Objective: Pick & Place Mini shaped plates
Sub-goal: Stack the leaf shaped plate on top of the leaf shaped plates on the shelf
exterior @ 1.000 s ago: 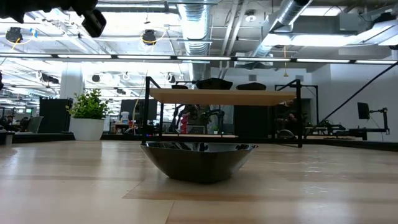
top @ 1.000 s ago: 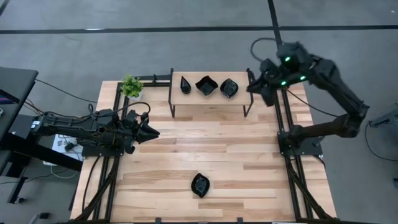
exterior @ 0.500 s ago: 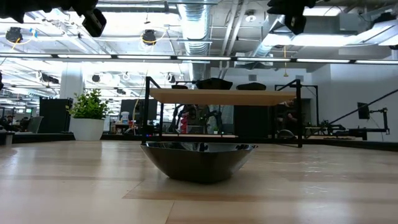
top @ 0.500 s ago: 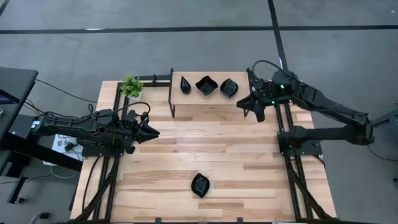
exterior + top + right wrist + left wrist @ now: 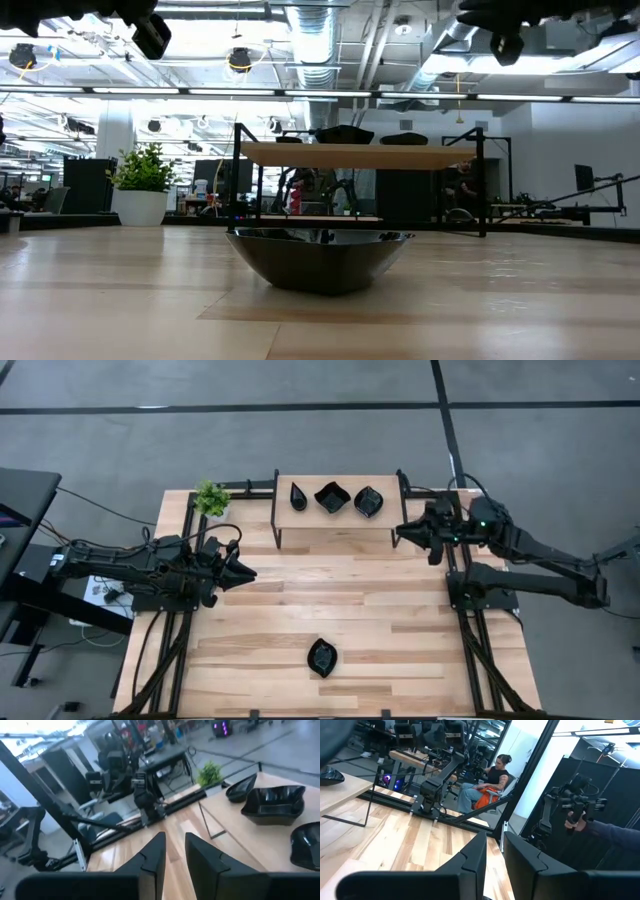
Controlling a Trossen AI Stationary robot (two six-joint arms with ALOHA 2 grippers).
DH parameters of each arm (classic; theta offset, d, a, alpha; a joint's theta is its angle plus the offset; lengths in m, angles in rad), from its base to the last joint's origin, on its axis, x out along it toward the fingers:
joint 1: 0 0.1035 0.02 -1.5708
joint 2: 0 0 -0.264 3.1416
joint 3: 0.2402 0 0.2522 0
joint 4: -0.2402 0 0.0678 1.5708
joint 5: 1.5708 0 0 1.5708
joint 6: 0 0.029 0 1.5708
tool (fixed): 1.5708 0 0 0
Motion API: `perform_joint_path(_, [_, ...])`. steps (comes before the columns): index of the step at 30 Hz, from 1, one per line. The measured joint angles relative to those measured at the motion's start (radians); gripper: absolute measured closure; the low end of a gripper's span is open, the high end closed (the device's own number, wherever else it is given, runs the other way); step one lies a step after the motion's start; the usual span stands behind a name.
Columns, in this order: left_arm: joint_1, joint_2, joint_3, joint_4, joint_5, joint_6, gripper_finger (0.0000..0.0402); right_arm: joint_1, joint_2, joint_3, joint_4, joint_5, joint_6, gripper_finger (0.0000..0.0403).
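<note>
High view gave me three plates (image 5: 333,497) on the shelf (image 5: 335,525), one plate (image 5: 322,657) on the tabletop (image 5: 300,600); left tool (image 5: 247,573) and right tool (image 5: 400,531) each slightly apart, empty

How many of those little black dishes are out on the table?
4. Three sit in a row on the raised shelf: a teardrop, a wavy square, a leaf shape. One more dish lies alone near the table's front edge.

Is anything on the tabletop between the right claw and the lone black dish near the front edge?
Nothing visible. The right claw hangs by the right end of the raised shelf, empty. Between it and the black dish lies only bare table. The other three dishes sit up on the shelf, out of that path.
</note>
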Motion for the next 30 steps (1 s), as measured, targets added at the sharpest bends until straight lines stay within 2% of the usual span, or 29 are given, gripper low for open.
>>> perform_joint_path(7, [0.0, 0.0, 0.0, 0.0, 0.0, 0.0, 0.0335, 0.0, -0.098, -0.143, 0.151, 0.0, 0.02, 0.0334])
perform_joint_path(13, [0.0, 0.0, 0.0, 0.0, 0.0, 0.0, 0.0335, 0.0, -0.16, -0.24, 0.184, -0.003, 0.101, 0.0334])
perform_joint_path(18, [0.0, 0.0, 0.0, 0.0, 0.0, 0.0, 0.0335, 0.0, -0.169, -0.319, 0.309, -0.003, 0.091, 0.0334])
perform_joint_path(30, [0.0, 0.004, 0.008, 0.002, -0.064, -0.027, 0.0335, 0.0, -0.168, -0.445, 0.393, -0.004, 0.085, 0.0334])
